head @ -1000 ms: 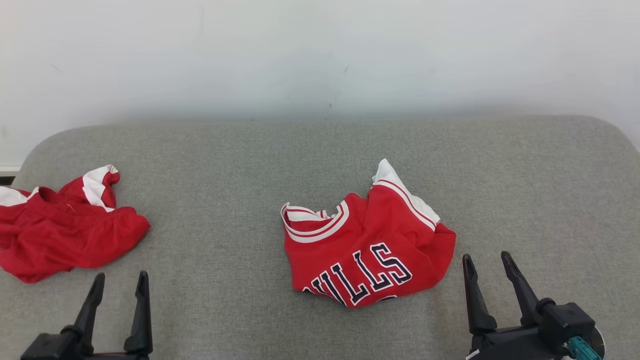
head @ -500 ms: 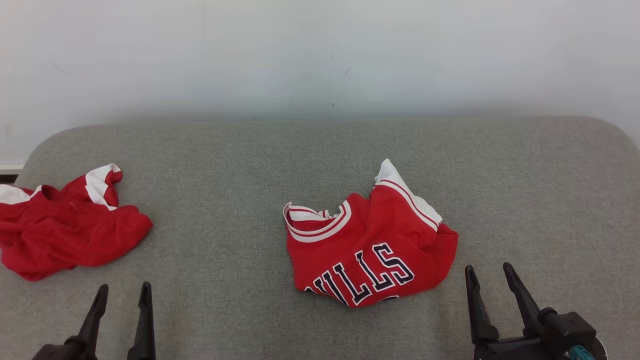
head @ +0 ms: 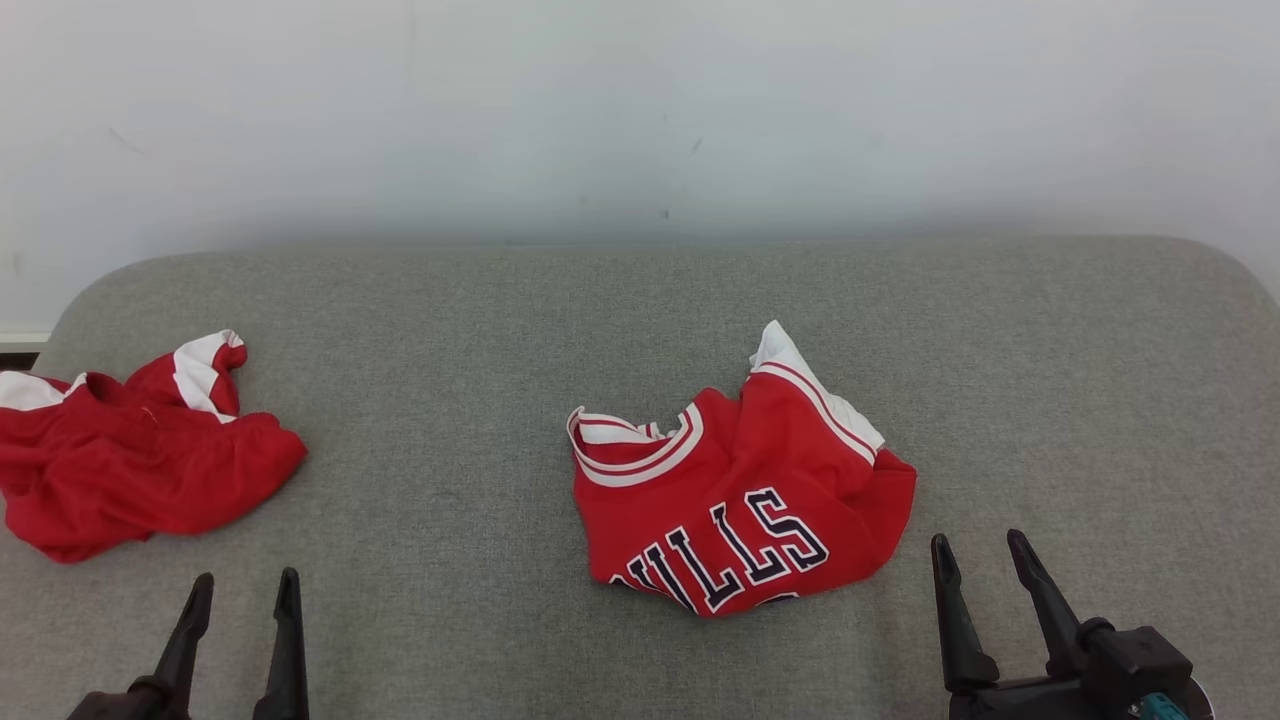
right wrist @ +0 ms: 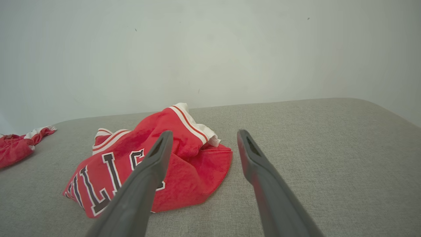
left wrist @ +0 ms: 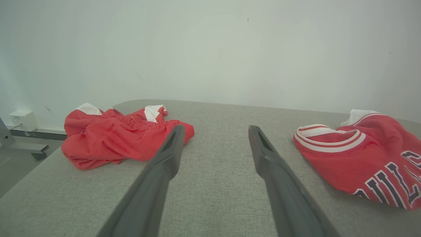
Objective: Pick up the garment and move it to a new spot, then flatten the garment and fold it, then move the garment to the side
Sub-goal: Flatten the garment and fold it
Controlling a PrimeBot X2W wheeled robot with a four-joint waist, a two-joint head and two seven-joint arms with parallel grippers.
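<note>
A crumpled red jersey, the garment [head: 735, 500], with white trim and dark lettering lies in the middle of the grey padded surface [head: 480, 330]; it also appears at the right of the left wrist view [left wrist: 361, 158] and at the left of the right wrist view [right wrist: 144, 164]. My left gripper [head: 245, 588] stands open at the lower left, well apart from it. Just right of the jersey's lower right edge, my right gripper [head: 980, 548] is open and holds nothing. From the wrists I see each pair of fingers spread, left [left wrist: 213, 128] and right [right wrist: 202, 133].
A second crumpled red and white garment [head: 130, 455] lies at the surface's left edge, also seen from the left wrist [left wrist: 115, 135]. A pale wall [head: 640, 110] rises behind the surface. A white box [left wrist: 23, 120] sits by the wall at far left.
Both grippers have drawn back toward the bottom of the head view, both about equally slightly. The garments have not moved.
</note>
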